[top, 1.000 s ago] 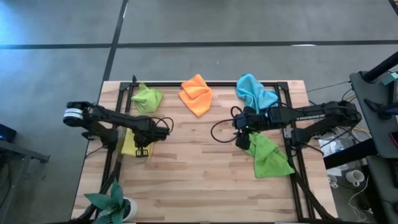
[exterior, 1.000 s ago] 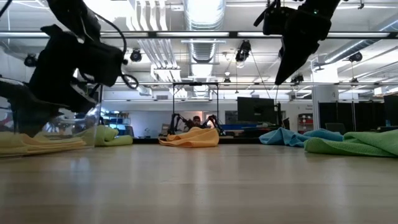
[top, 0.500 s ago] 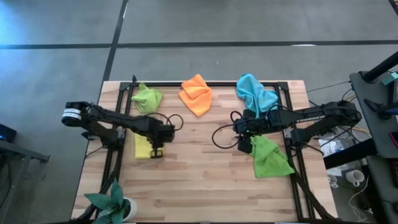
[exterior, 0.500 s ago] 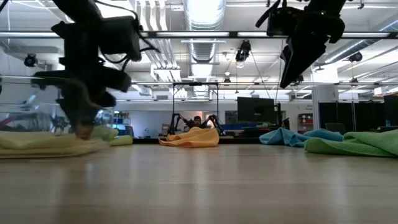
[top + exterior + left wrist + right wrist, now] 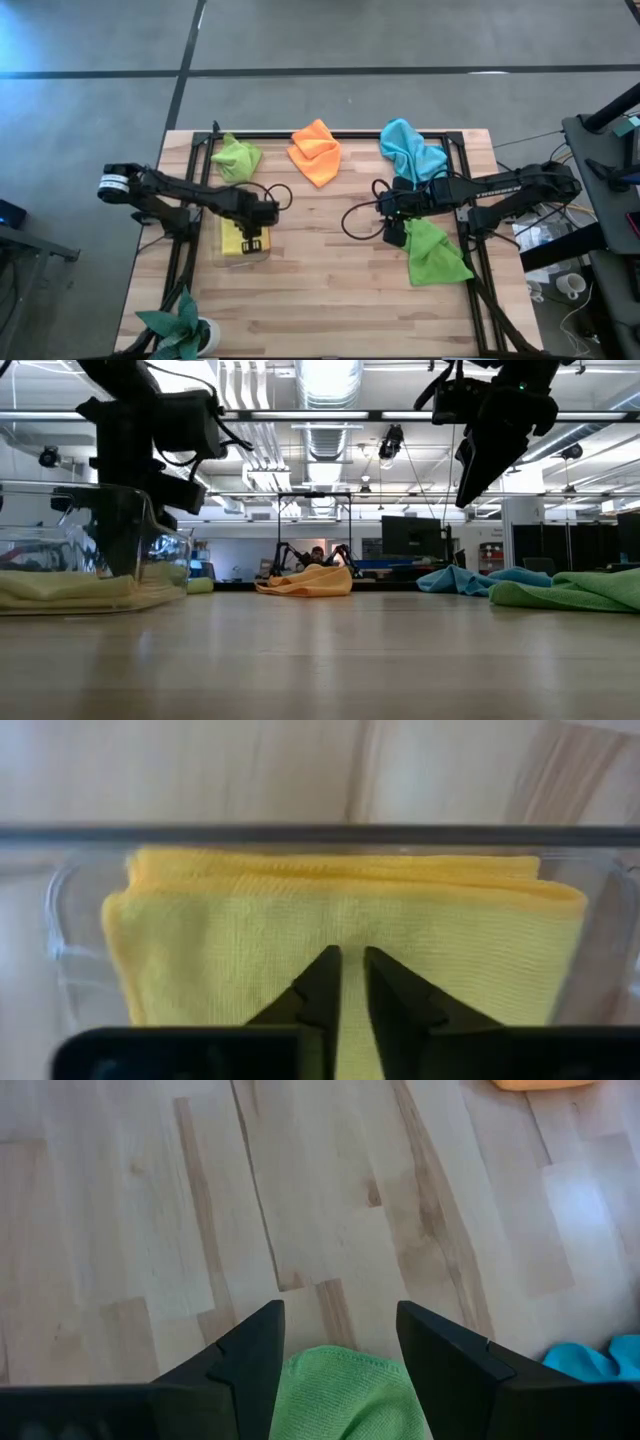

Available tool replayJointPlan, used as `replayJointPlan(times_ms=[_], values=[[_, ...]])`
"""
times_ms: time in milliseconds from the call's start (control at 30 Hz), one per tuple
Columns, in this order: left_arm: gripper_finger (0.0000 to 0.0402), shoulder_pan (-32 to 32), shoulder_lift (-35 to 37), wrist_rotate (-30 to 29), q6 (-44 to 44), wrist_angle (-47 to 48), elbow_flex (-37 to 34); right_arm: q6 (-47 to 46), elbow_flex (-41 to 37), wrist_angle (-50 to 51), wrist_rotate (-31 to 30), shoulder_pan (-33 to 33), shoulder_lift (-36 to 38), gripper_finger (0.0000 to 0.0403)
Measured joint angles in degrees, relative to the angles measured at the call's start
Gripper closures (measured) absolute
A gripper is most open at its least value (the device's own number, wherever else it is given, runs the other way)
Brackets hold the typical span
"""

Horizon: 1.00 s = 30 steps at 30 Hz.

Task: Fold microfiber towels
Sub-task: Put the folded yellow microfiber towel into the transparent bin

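Observation:
A folded yellow towel (image 5: 220, 940) lies in a clear glass dish (image 5: 320, 835) at the table's left. My left gripper (image 5: 350, 960) is shut and points down over the towel's middle; the low view shows it down inside the dish (image 5: 150, 525). My right gripper (image 5: 340, 1320) is open, high over the far-left corner of the darker green towel (image 5: 437, 255), which lies crumpled at the right. The lime green (image 5: 237, 157), orange (image 5: 316, 150) and light blue (image 5: 410, 150) towels lie crumpled along the far edge.
A potted plant with pointed leaves (image 5: 185, 322) stands at the near left corner. Black frame rails (image 5: 470, 215) run along the table's left, right and far sides. Bare wood (image 5: 330, 260) lies between the two grippers.
My left gripper has gone toward the table's right edge, staying low at the yellow towel. The towel and its glass dish now stand farther toward the right than a second ago.

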<state>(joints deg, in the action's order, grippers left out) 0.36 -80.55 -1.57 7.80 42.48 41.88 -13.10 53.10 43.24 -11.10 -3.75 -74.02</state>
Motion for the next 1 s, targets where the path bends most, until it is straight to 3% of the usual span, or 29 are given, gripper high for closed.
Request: replayJointPlan(times_ms=[233, 367, 467, 633, 667, 833, 1000], values=[[0.0238, -0.1, -0.2, 0.0, -1.2, -11.2, -4.7, -1.5, 0.0, 0.2, -0.1, 0.0, 0.0, 0.0211], [0.021, -0.1, -1.6, 0.0, -1.1, -14.6, -6.5, -1.5, 0.0, 0.2, -0.1, 0.0, 0.0, 0.0211], [0.0236, -0.1, -3.1, -0.1, -1.1, -20.4, -7.9, -2.0, 0.0, 0.2, 0.0, 0.0, 0.0, 0.0211], [0.0372, -0.1, -7.4, -0.3, -0.3, -27.5, -9.2, -2.5, 0.0, 0.2, 0.0, 0.0, 0.0, 0.0211], [0.0385, -0.1, -8.1, -0.3, 0.5, -27.8, -9.1, -2.5, 0.0, 0.2, 0.0, 0.0, 0.0, 0.0211], [0.0397, -0.2, -7.1, 0.5, 0.8, -28.1, -9.3, -2.0, 0.0, 0.2, 0.0, 0.0, 0.0, 0.0211], [0.0399, -0.8, 1.9, 2.1, -2.5, -25.1, -9.8, -0.7, 0.0, 0.3, 0.0, 0.0, 0.0, 0.0211]])
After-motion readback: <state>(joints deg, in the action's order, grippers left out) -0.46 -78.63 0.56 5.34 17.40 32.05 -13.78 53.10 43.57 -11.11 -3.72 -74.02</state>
